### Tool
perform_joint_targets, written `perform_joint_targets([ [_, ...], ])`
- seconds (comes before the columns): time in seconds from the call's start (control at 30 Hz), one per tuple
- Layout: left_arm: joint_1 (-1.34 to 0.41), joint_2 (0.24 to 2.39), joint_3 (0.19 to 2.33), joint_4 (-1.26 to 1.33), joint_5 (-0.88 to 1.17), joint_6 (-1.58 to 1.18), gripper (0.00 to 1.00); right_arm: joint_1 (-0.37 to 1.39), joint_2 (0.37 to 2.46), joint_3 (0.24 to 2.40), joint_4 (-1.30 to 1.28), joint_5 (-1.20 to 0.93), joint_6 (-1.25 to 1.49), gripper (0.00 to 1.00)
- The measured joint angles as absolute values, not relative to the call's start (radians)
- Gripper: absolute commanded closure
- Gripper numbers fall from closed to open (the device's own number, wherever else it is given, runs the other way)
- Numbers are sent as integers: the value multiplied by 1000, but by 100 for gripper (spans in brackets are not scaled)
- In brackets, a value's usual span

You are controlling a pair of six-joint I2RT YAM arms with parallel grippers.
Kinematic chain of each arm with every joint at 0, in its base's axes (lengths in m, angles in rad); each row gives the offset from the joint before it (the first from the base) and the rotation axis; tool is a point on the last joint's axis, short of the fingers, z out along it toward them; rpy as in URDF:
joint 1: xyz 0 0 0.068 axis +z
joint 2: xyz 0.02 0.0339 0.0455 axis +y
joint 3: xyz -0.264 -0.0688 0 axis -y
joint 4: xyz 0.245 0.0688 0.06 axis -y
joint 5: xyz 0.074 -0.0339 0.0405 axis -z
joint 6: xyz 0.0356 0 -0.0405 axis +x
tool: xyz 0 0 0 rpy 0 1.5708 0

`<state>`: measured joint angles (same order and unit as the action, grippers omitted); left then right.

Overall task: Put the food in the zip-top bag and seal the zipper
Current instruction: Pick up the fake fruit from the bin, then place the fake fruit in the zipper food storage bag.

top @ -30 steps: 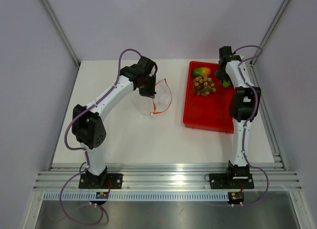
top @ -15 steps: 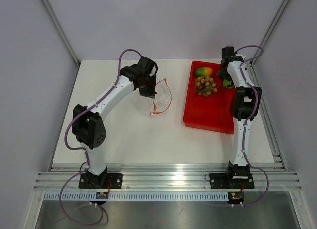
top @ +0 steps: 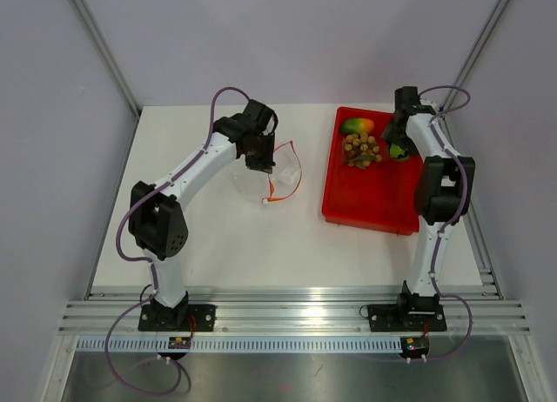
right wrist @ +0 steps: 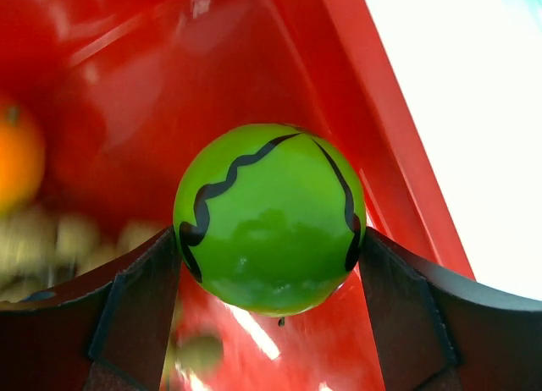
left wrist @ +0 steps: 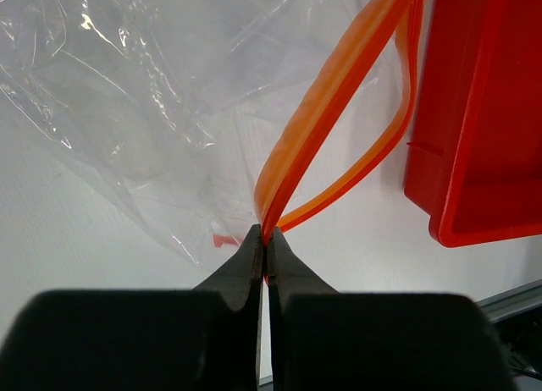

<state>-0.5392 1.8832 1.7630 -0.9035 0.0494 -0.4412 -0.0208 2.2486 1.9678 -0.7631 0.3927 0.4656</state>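
Left gripper [left wrist: 263, 235]: its 2 fingers are pressed together, pinching the zipper [left wrist: 339, 78] partway along 1 side of the bag's mouth.
Zipper: from the pinch the 2 orange-red tracks part and bow out to the right, so the mouth stands open in a loop. The strip looks stiffer than the film around it and is probably the best place to hold.
Zip-top bag [left wrist: 144, 95]: clear, crinkled film lying on the white table [top: 218, 237], just left of the red tray [left wrist: 483, 112]. It looks very light and limp, likely to fold or slide if pushed, so the mouth probably stays open only while the strip is held up.
Right gripper [right wrist: 271, 264]: closed on the round green fruit [right wrist: 269, 217], with 1 finger on each side at its widest part.
Green fruit: glossy and smooth, apparently hard. It could squirt out of a grip placed off its middle, so a hold across the widest line suits it. It hangs over the far right part of the tray; whether it is clear of the floor cannot be told.
Mango [top: 355, 125]: at the tray's far edge, left of the fruit. It is smooth and rounded, so a grip across its narrow width should serve.
Bunch of tan balls [top: 359, 150]: just near of the mango, lumpy, with gaps that should give the fingers purchase.
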Motion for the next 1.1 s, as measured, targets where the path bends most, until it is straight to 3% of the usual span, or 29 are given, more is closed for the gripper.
perform_joint_targets([
  [0.33,-565,1883,1763,-908,68,-454,100,16,1668,1480,-654,276,512,45],
  [0.57,-617,1882,1754,-932,63,-516,100,253,1361,1274,-647,233,583,45],
  [0.83,-649,1876,1723,-940,69,-593,100,560,1279,1185,-615,181,719,43],
  [1.1,-653,1800,1723,-923,138,-634,100,635,1373,1159,-489,144,809,42],
])
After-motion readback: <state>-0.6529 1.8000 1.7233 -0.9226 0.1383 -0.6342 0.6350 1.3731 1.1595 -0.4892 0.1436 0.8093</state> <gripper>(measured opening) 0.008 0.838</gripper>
